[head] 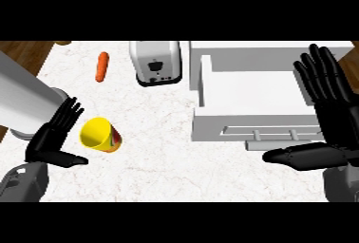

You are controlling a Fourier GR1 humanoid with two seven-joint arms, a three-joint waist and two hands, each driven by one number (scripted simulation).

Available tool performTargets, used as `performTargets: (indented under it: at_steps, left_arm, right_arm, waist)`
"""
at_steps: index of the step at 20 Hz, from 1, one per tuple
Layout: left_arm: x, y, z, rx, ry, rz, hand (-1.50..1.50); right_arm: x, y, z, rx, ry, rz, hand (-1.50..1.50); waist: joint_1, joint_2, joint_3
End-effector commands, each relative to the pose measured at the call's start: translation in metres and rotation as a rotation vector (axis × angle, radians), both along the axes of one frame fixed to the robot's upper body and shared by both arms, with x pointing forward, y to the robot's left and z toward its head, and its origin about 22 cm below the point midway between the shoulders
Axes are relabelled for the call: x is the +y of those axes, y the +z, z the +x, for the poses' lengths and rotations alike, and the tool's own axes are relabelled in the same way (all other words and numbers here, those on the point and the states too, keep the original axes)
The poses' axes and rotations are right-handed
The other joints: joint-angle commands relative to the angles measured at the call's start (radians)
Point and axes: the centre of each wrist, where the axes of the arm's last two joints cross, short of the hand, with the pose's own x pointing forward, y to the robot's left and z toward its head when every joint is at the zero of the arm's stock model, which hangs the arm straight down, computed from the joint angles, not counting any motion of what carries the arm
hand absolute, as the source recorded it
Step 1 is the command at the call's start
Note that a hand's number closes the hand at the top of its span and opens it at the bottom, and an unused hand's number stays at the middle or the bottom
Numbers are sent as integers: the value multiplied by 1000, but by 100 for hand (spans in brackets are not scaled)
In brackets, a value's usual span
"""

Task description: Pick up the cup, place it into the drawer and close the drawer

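Your left hand (pixel 51 137) was open, fingers straight and holding nothing, with the yellow cup (pixel 100 135) standing upright just beside the fingers, mouth up. It looked light, rigid and smooth, likely to tip over if knocked, so you would have done best to wrap round its wall. Your right hand (pixel 329 118) was also open and empty, fingers straight, over the open white drawer (pixel 245 90). A toaster (pixel 155 61) and a carrot (pixel 102 66) lay well beyond the left fingers, out of the path.
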Motion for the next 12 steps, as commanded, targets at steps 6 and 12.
performTargets:
  at_steps: [6, 12]
  left_arm:
    - [5, -40, -18, 14, 7, -7, -150]
    - [-18, -51, -14, -23, 30, -14, -150]
  right_arm:
    - [1, 13, 8, -14, 16, 24, -150]
    - [-14, 5, 10, -1, 13, -26, -150]
  waist:
    - [-11, 5, -2]
    - [-17, 8, -3]
